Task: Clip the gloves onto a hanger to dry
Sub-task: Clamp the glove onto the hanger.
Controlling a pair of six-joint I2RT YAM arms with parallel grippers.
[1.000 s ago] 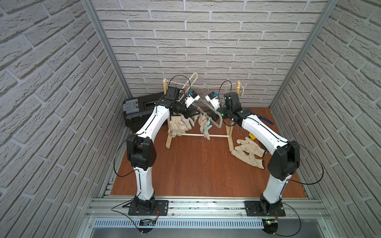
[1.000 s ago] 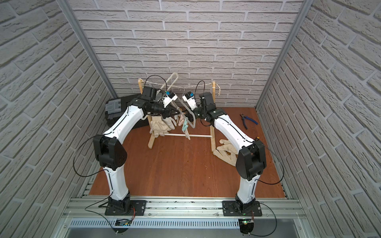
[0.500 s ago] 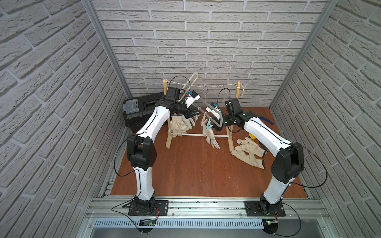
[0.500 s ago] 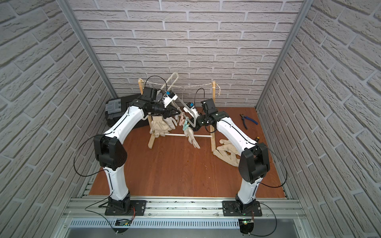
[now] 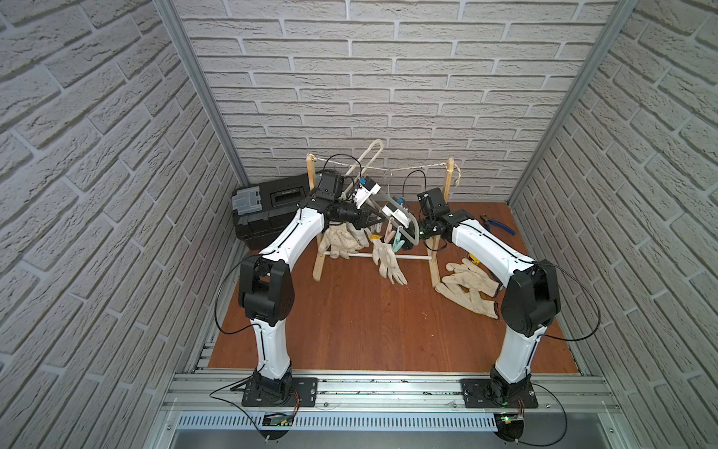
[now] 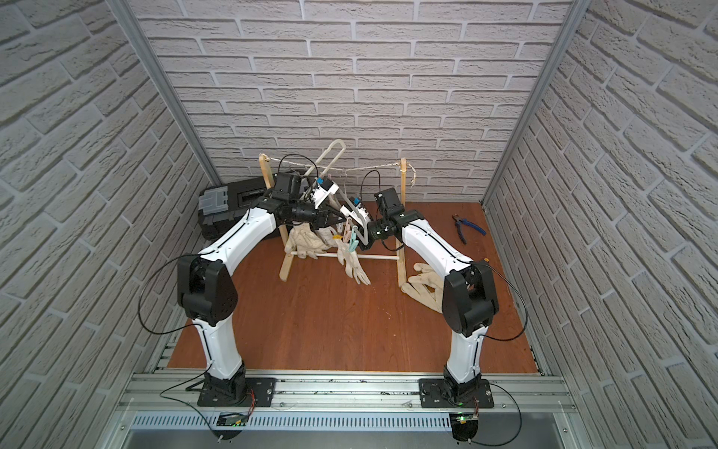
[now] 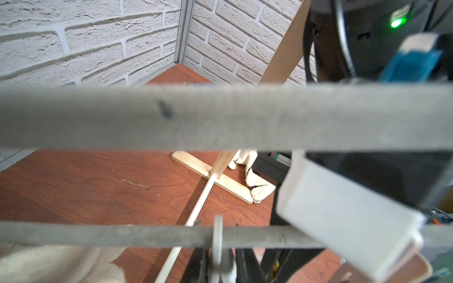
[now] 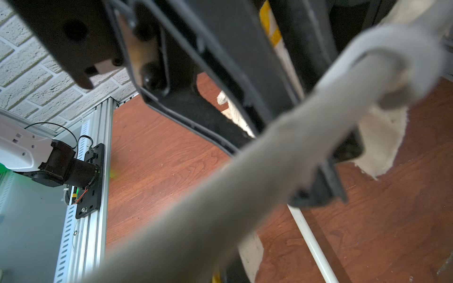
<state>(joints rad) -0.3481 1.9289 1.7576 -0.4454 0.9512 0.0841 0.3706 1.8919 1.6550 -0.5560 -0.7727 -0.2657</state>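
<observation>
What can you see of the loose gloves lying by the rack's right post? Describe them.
The loose gloves are off-white, knitted and slightly soiled, at least two overlapping in a flat heap, fingers spread. They lie on the wooden table, beside the foot of the rack's post, unclipped. In a top view the right arm's elbow hides part of them.

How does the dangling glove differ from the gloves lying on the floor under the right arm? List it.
The dangling glove hangs fingers down under the hanger; the lying gloves sprawl flat on the floor. The dangling glove is single; the lying gloves form a heap. Both are off-white knit.
</observation>
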